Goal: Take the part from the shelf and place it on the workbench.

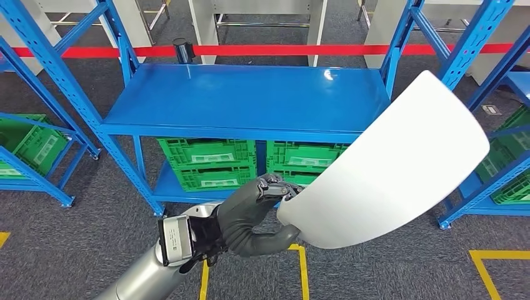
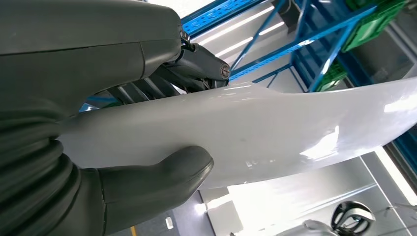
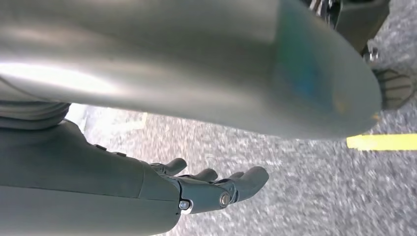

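Note:
A large white curved panel, the part, is held up in front of the blue shelf. My left hand grips its lower left end, thumb underneath and fingers on top. In the left wrist view the same part stretches away from my left hand, pinched between the thick thumb and the dark fingers. My right hand hangs over the grey floor with its fingers stretched out and nothing in it. The shelf's top board is bare.
Green crates sit on the shelf's lower level. More blue racks with green crates stand at both sides. A red barrier tape runs behind the shelf. Yellow floor lines mark the grey carpet.

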Action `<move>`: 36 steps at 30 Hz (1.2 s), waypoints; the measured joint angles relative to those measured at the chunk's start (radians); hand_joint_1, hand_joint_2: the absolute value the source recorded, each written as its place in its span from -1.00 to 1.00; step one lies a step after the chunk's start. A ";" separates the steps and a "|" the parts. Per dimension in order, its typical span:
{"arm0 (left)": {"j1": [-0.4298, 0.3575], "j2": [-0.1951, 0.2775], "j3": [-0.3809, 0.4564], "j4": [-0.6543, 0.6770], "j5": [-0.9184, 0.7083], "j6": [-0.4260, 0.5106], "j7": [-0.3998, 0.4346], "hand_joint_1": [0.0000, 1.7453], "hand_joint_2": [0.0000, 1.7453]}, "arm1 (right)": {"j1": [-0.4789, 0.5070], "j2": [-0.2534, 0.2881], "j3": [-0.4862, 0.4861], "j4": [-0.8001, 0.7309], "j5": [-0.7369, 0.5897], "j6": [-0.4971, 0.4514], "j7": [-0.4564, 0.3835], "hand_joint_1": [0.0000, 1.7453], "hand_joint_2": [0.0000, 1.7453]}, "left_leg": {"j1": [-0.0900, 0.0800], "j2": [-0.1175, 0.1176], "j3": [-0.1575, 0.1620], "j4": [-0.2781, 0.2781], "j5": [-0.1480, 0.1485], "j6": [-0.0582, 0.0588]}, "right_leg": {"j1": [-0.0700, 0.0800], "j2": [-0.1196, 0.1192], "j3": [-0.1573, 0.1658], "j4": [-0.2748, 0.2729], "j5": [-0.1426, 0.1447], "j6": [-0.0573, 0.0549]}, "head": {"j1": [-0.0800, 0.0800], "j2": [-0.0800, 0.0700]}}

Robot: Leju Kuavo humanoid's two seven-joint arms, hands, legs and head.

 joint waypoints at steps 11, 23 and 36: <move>0.001 -0.002 -0.002 -0.006 0.001 -0.005 0.003 1.00 1.00 | -0.001 -0.005 -0.025 0.000 -0.010 0.000 -0.013 -1.00 -1.00 | -0.003 0.006 -0.071 0.039 0.036 -0.016 | 0.005 0.002 0.097 -0.022 -0.072 -0.011 | 0.014 0.000; -0.002 -0.001 -0.013 -0.011 0.027 -0.042 0.004 1.00 1.00 | 0.001 -0.006 -0.050 0.000 -0.035 -0.019 -0.016 -1.00 -1.00 | 0.011 -0.024 -0.110 0.173 -0.022 -0.047 | -0.003 0.058 0.069 -0.028 -0.035 -0.035 | 0.001 0.000; -0.005 0.002 -0.025 -0.012 0.043 -0.051 -0.005 1.00 1.00 | 0.006 -0.023 -0.075 0.000 -0.047 -0.054 -0.028 -1.00 -1.00 | 0.004 0.041 -0.054 0.021 0.031 0.005 | -0.004 0.005 -0.070 0.230 -0.139 0.018 | 0.017 0.000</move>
